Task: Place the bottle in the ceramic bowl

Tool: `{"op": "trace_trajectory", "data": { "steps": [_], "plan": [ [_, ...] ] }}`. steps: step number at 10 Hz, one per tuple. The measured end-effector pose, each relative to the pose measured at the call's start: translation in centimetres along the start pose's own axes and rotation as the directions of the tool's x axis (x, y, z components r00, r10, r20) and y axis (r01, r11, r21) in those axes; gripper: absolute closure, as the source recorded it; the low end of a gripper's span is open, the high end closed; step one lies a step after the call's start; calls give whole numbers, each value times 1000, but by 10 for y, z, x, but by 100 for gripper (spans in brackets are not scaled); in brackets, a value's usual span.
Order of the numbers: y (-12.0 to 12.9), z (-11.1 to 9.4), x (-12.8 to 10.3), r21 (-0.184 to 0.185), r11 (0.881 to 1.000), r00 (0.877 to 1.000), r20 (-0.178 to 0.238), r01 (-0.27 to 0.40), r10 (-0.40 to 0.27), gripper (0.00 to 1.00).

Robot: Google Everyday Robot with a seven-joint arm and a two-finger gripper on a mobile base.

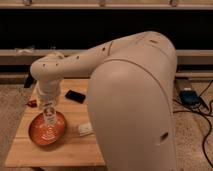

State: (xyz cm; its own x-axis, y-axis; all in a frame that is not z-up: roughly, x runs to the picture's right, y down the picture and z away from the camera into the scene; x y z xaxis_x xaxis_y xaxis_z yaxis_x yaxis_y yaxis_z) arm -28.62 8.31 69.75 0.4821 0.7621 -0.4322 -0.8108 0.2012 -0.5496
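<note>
The ceramic bowl [37, 134] is orange-brown and sits on the front left of the wooden table [75, 150]. My gripper [48, 109] hangs from the white arm directly above the bowl. It is shut, with at most something thin between its fingers. I cannot tell whether anything held there touches the bowl's bottom.
A black flat object [75, 96] lies on the table behind the bowl. A small white packet [85, 129] lies right of the bowl. A dark red item [32, 103] sits at the left edge. Cables and a box [190, 96] lie on the floor at right.
</note>
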Motion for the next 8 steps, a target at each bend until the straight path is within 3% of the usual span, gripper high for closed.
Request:
{"op": "trace_trajectory", "data": {
  "steps": [4, 7, 8],
  "plan": [
    [15, 41, 10, -43, 998, 987, -154, 38, -44, 98],
    [12, 64, 14, -52, 998, 971, -234, 41, -52, 72],
    [12, 73, 15, -59, 997, 960, -275, 45, -60, 60]
  ]
}}
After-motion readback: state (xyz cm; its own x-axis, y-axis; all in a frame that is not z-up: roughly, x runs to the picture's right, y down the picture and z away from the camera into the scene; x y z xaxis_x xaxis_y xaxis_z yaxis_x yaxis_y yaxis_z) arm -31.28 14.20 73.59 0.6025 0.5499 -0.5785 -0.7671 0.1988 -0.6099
